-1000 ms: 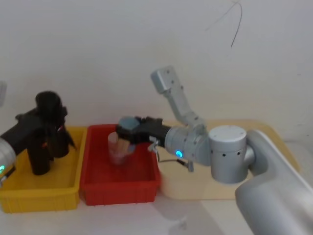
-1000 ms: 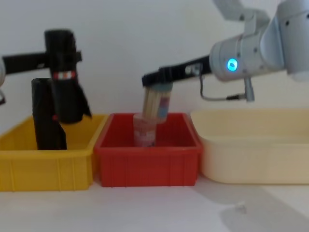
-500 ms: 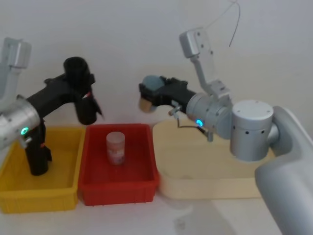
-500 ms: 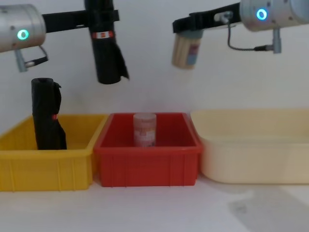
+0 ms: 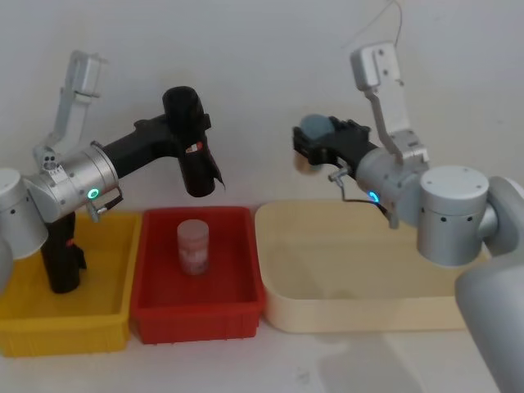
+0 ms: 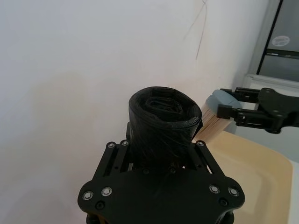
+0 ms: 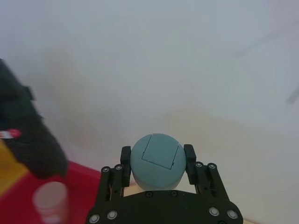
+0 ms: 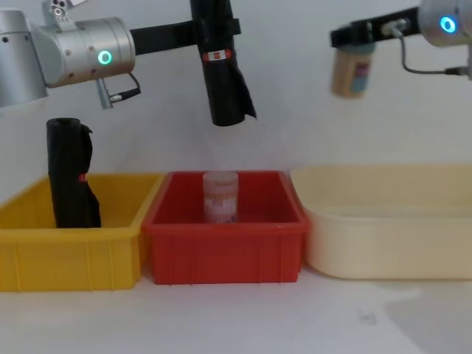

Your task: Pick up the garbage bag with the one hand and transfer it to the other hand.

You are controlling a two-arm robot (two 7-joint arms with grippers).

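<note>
The garbage bag [image 8: 225, 88] has risen above the red bin [image 8: 221, 225] — jar [image 8: 352, 70] lifted rightward.

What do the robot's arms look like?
Silver-grey, round like pipes. The left arm has a green glowing ring, the right arm a blue one, each with a thin cable. The left gripper and right gripper are slim, black, with silver screws.

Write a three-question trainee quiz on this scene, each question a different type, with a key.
1. True or false: the garbage bag rests in the yellow bin.
2. What does the right gripper hold? A) a jar with a grey-blue lid; B) a black roll; C) nothing.
3. Fill in: the left gripper holds the garbage bag in the air above the ____ bin.

Key: 1 false; 2 A; 3 red, the red bin.
</note>
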